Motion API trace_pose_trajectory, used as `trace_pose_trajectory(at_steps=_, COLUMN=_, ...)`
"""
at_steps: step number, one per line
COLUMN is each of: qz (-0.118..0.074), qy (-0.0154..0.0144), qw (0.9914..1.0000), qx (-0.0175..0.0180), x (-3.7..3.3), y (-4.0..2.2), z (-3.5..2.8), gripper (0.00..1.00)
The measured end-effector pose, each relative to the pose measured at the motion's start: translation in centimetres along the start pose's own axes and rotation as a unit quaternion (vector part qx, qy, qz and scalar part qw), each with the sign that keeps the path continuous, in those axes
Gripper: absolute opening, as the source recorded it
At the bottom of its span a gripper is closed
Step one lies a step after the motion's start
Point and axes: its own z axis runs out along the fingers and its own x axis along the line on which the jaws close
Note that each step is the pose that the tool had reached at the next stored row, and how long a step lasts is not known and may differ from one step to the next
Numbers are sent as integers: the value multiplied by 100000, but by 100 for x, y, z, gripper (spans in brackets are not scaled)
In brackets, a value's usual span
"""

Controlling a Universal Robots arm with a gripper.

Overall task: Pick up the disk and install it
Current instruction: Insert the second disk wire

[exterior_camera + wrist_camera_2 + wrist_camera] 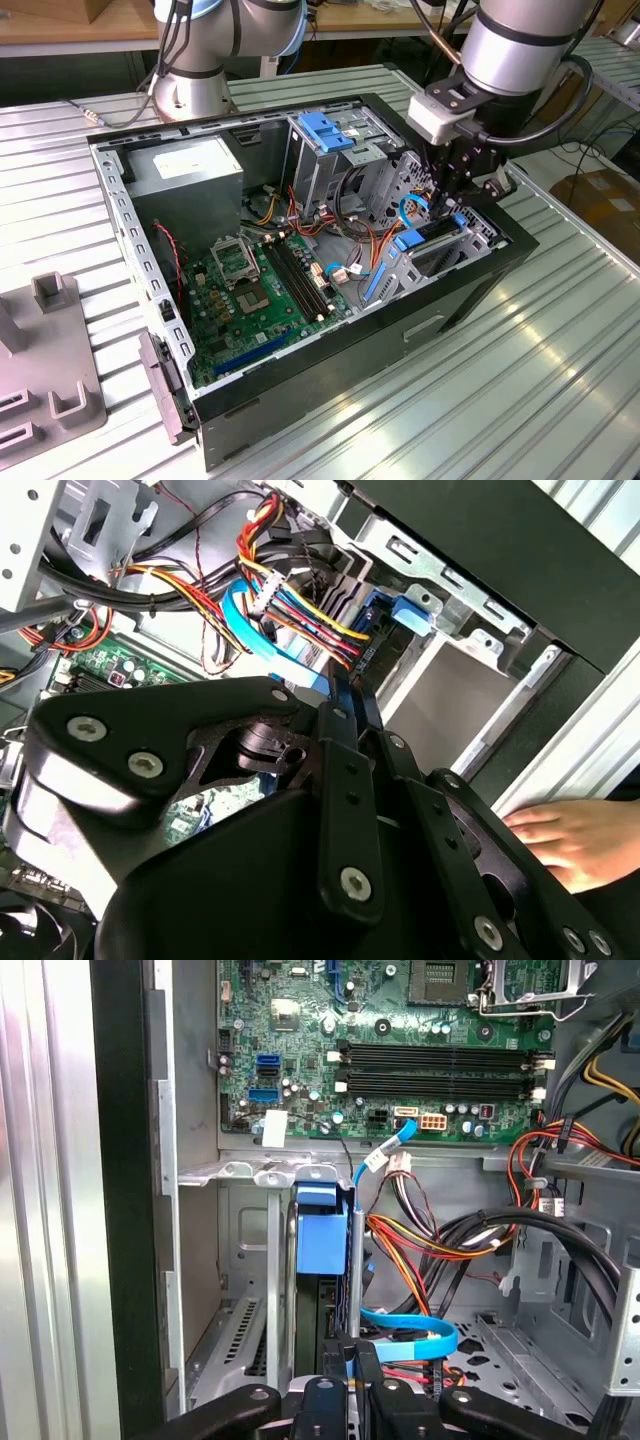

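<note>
Tool (345, 1385) upright, clamping light blue cable

Flat dark grey hard drive in a bright blue plastic carrier frame (322, 1245) stands on edge, upright, part-way into the metal drive bay at the case's front corner. In the exterior view its blue frame (408, 240) sits beside the green motherboard, on the exterior view's right.
</note>
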Motion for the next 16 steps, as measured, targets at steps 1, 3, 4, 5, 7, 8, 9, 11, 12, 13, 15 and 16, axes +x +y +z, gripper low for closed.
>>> trace_pose_trajectory(at_steps=1, qz=9, qy=-8, qw=100000, qx=76, x=0, y=0, z=-6, gripper=16)
trace_pose_trajectory(at_steps=3, qz=13, qy=-20, qw=100000, qx=307, x=0, y=9, z=-12, gripper=16)
trace_pose_trajectory(at_steps=4, qz=15, qy=-55, qw=99999, qx=435, x=1, y=27, z=-15, gripper=16)
trace_pose_trajectory(at_steps=5, qz=29, qy=-164, qw=99999, qx=472, x=3, y=47, z=-20, gripper=16)
trace_pose_trajectory(at_steps=7, qz=115, qy=-694, qw=99996, qx=572, x=9, y=82, z=-22, gripper=16)
trace_pose_trajectory(at_steps=8, qz=179, qy=-1073, qw=99992, qx=607, x=18, y=87, z=-19, gripper=16)
trace_pose_trajectory(at_steps=9, qz=223, qy=-1338, qw=99989, qx=618, x=27, y=88, z=-16, gripper=16)
trace_pose_trajectory(at_steps=11, qz=367, qy=-2175, qw=99974, qx=637, x=57, y=90, z=-9, gripper=16)
trace_pose_trajectory(at_steps=12, qz=467, qy=-2716, qw=99960, qx=651, x=81, y=92, z=-3, gripper=16)
trace_pose_trajectory(at_steps=13, qz=506, qy=-2944, qw=99953, qx=660, x=97, y=93, z=3, gripper=16)
trace_pose_trajectory(at_steps=15, qz=516, qy=-3025, qw=99951, qx=659, x=124, y=95, z=14, gripper=16)
trace_pose_trajectory(at_steps=16, qz=518, qy=-3024, qw=99951, qx=657, x=125, y=96, z=20, gripper=16)
